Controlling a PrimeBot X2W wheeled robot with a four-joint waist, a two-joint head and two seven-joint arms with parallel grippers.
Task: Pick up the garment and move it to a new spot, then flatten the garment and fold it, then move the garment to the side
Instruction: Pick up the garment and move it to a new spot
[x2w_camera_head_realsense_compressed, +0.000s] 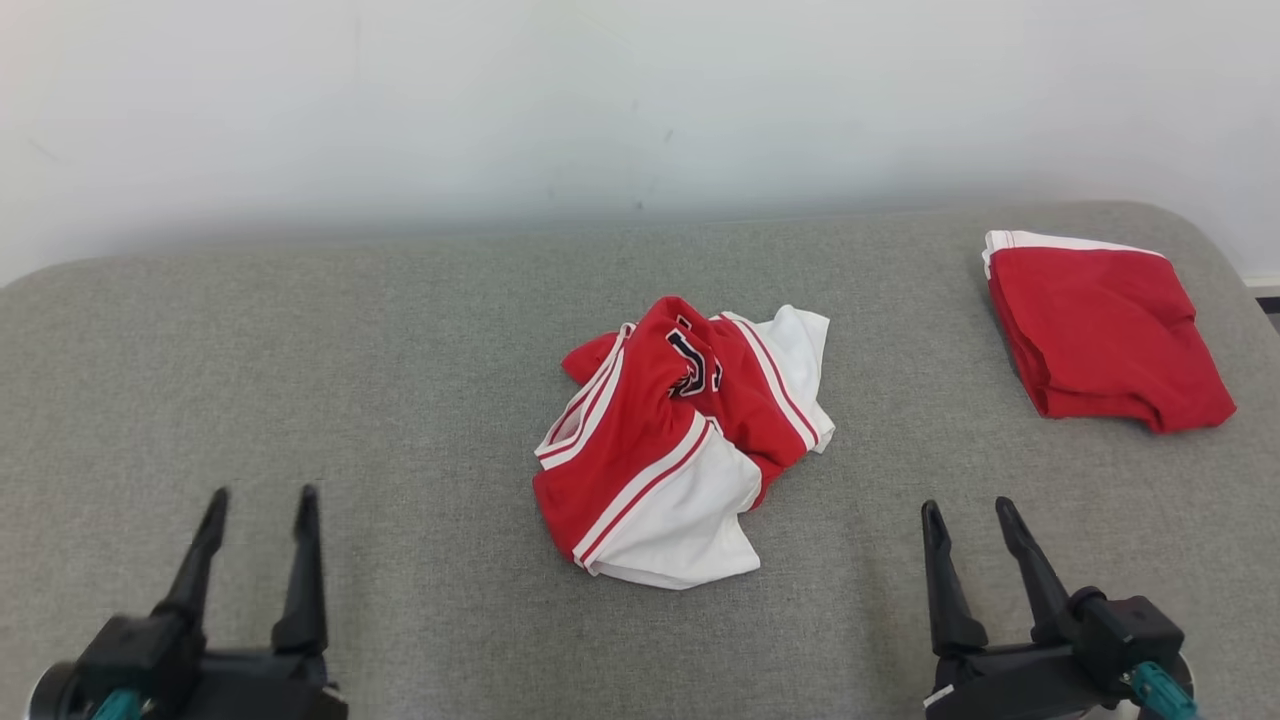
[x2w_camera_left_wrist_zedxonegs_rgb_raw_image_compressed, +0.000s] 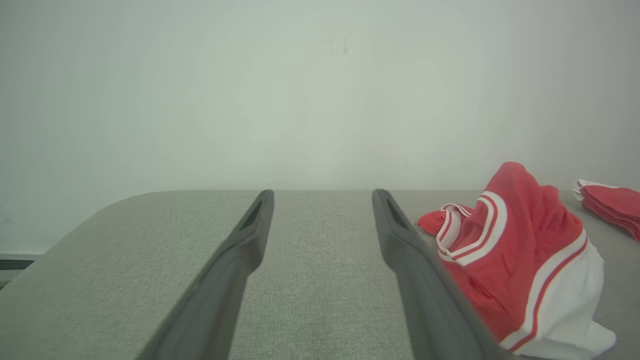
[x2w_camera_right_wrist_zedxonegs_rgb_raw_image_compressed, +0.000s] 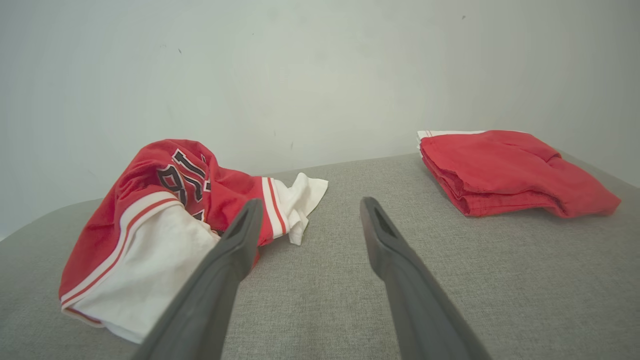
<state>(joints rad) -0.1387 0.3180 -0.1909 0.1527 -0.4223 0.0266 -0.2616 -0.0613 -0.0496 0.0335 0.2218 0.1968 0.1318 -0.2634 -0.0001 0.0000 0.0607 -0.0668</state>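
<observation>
Resting crumpled on the grey padded surface, the red-and-white jersey is noted ahead of and between the left gripper and right gripper. Both are spread wide, nothing held. Pick-up is judged pending; an inward reach is called for.

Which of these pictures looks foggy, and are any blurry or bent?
Left wrist view: hazy and washed out, the jersey paler red, near fingers soft. Right wrist view: crisper, jersey numerals legible. Head view: even light, faint shadows, table edge bowed by the lens.
</observation>
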